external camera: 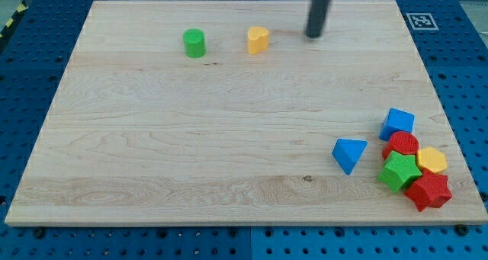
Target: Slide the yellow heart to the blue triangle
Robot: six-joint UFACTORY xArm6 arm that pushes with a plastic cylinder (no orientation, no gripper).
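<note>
The yellow heart (pixel 258 40) lies near the view's top, a little right of centre. The blue triangle (pixel 349 154) lies at the lower right of the wooden board (pixel 191 138). My tip (pixel 313 36) rests on the board to the right of the yellow heart, apart from it by a clear gap. The rod rises out of the view's top.
A green cylinder (pixel 194 43) stands left of the yellow heart. Right of the blue triangle is a cluster: a blue cube (pixel 397 123), a red cylinder (pixel 402 145), a yellow hexagon (pixel 431 160), a green block (pixel 400 171) and a red star-like block (pixel 428 190).
</note>
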